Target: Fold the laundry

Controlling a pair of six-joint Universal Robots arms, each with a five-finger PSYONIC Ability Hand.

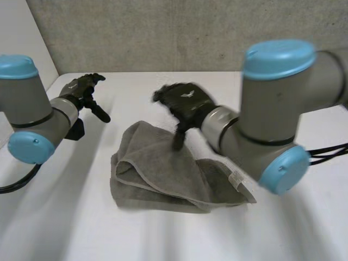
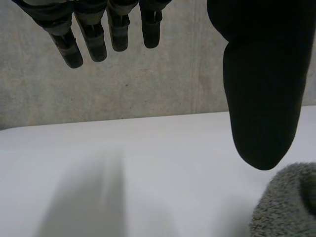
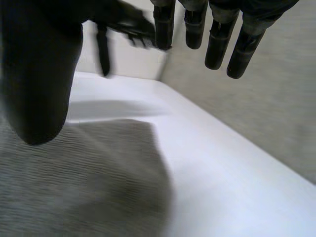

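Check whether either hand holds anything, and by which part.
Nothing is held. The left hand is open, clear of the towel; the right hand is open above it.

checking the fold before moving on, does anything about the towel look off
Yes. The grey towel lies in a loose, crooked fold: its layers do not line up, one edge rolls over, and a label sticks out at a corner.

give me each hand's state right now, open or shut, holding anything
Left hand: open, fingers straight, holding nothing.
Right hand: open, over the grey towel, holding nothing.
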